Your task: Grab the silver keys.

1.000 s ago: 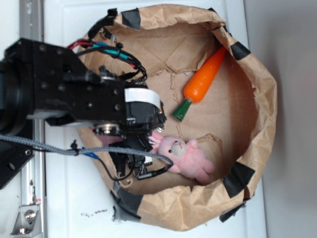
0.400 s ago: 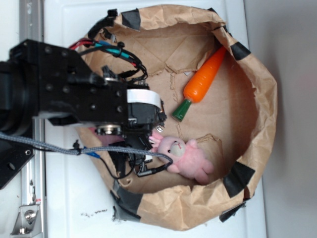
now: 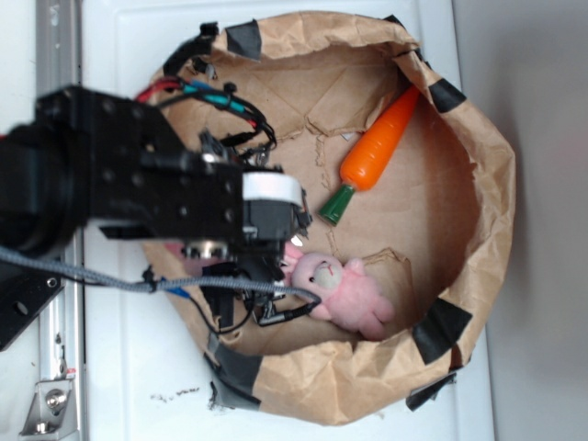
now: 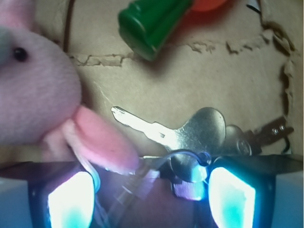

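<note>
**Silver keys between the fingers: approach stage, closure not yet made**

Silver keys (image 4: 190,135), a bunch of small grey-silver metal keys on a thin wire ring, lie flat on the floor of the brown paper-lined basket (image 3: 478,184). In the wrist view, one long key points toward 9 o'clock, the rounded heads bunch at centre, and darker keys trail off toward 3 o'clock. The ring loop sits at 6 o'clock of the bunch, right between the two lit fingertips.

My black gripper (image 4: 151,197) stands spread wide, one pad (image 4: 71,199) at lower left and the other at lower right, nothing clamped. In the exterior view the keys are hidden under the arm, so I cannot check them from there.

The pink plush bunny (image 4: 35,90) is crowding in from 9 o'clock; its pink ear (image 4: 102,142) lies over the left side of the bunch and looks to be touching the left pad. The orange toy carrot with its green stem (image 4: 152,23) sits at 12 o'clock, apart from the keys.

Judgement: I am in the final descent over the target. The next move calls for a slight shift toward 3 o'clock, away from the ear, then closing on the ring and key heads. The risk is pinching plush along with metal.
</note>
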Action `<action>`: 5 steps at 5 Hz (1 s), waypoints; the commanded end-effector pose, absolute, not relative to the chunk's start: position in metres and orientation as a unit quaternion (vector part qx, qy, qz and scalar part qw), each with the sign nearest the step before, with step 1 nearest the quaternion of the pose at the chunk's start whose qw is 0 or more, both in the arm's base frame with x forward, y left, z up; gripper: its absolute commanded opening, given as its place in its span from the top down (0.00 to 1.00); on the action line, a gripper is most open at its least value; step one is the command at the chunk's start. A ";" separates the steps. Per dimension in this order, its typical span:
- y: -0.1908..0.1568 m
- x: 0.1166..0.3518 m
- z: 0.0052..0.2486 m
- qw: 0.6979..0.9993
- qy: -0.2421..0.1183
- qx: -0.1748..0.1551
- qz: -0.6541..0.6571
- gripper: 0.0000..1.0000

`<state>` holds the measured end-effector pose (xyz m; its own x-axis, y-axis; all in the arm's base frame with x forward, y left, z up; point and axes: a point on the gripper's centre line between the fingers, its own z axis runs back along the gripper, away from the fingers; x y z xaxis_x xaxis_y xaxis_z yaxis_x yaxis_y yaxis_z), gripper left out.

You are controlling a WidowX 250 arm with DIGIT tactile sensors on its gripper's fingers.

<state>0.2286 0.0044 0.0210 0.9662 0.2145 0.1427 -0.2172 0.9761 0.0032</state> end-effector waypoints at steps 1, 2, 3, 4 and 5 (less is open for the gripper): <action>0.003 0.231 0.012 0.992 -0.057 0.010 0.116 1.00; 0.003 0.232 0.013 0.992 -0.058 0.010 0.112 1.00; 0.003 0.233 0.014 0.992 -0.057 0.010 0.110 1.00; 0.002 0.234 0.015 0.992 -0.058 0.010 0.108 1.00; 0.003 0.235 0.015 0.993 -0.057 0.011 0.107 1.00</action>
